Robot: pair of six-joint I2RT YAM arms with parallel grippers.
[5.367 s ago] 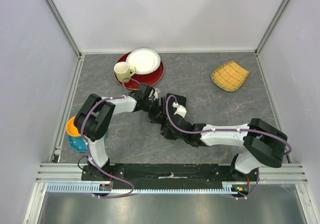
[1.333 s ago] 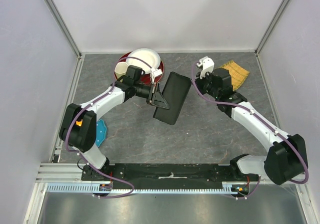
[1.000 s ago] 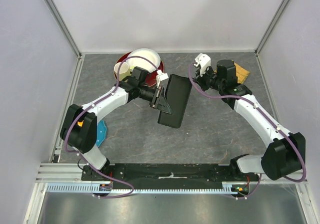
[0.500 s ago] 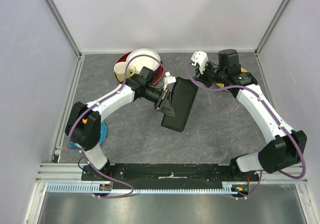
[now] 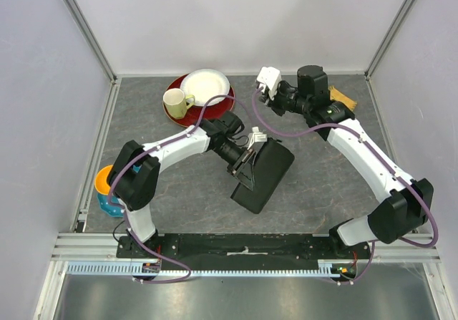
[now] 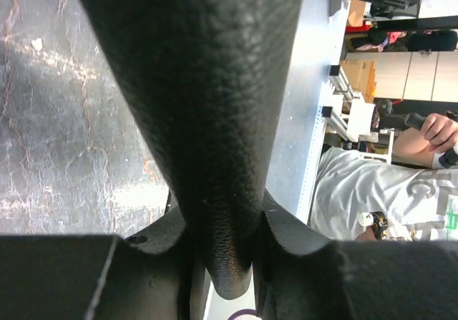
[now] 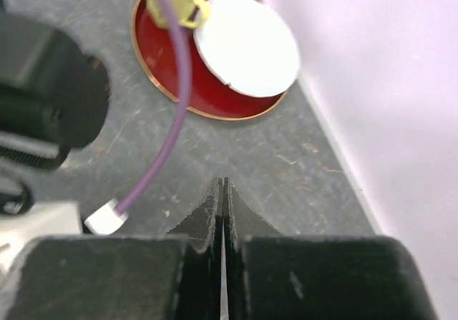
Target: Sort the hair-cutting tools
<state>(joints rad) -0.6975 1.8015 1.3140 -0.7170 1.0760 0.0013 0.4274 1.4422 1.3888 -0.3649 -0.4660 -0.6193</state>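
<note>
The hair-cutting tools are out of view in every frame. A flat black case (image 5: 266, 178) is held tilted above mid-table, and my left gripper (image 5: 250, 164) is shut on its left edge. In the left wrist view the case's pebbled black edge (image 6: 204, 112) fills the frame and wedges down between the fingers of the left gripper (image 6: 225, 263). My right gripper (image 5: 280, 102) hangs above the back of the table, to the right of the plates. Its fingers (image 7: 215, 209) are pressed together with nothing between them, pointing at bare table in front of the red plate.
A red plate (image 5: 215, 111) (image 7: 207, 98) at the back carries a white plate (image 5: 206, 85) (image 7: 247, 44) and a yellow mug (image 5: 175, 103). A woven yellow tray (image 5: 343, 99) peeks out behind the right arm. Orange and teal bowls (image 5: 106, 190) sit at the left edge.
The left gripper has carried the black case right and toward the front, turning it. The right arm has swung left along the back, staying shut.
</note>
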